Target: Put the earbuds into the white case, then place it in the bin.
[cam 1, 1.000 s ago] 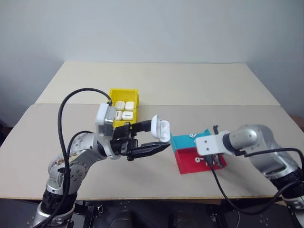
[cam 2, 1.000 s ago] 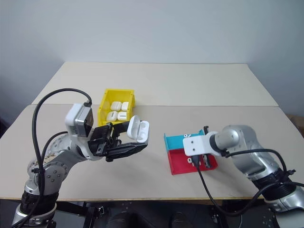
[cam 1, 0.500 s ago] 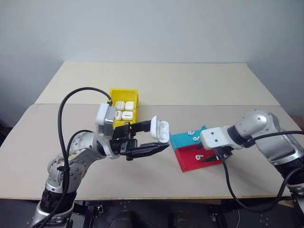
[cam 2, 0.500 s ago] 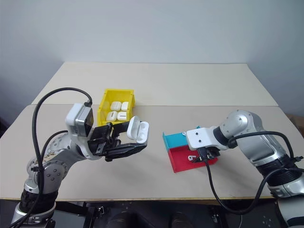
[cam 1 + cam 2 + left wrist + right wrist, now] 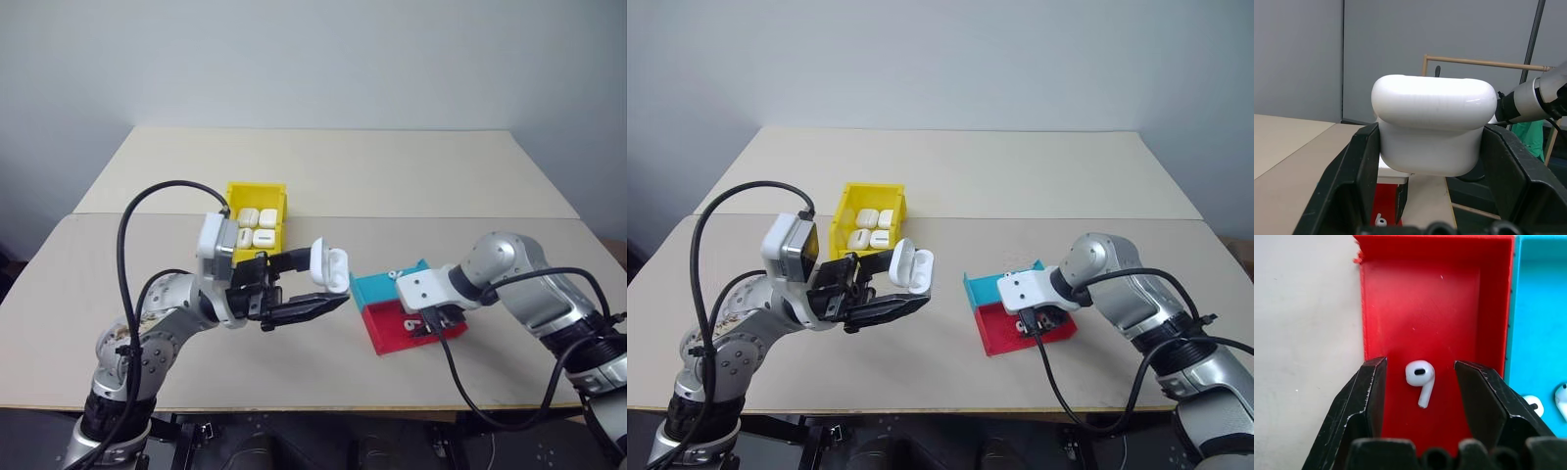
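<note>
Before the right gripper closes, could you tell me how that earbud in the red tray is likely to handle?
The earbud looks glossy and rounded, so it may slip or squirt out between the right gripper's fingers. It is tiny, probably very light, and may skid or pivot on the red compartment's smooth floor if nudged.

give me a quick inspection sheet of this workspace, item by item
surface: beige tabletop, two boards meeting at a seam
job's things: open white case held above the table; one earbud lying in the red compartment; more earbuds in the cyan compartment; yellow bin already holding several closed cases
clutter: nothing seen
hands: left hand shut on the white case; right hand open, fingers either side of the earbud in the red compartment, not touching it
cables: black cable looping over the left arm; another hanging off the right wrist
surroundings: plain grey wall behind the table
</note>
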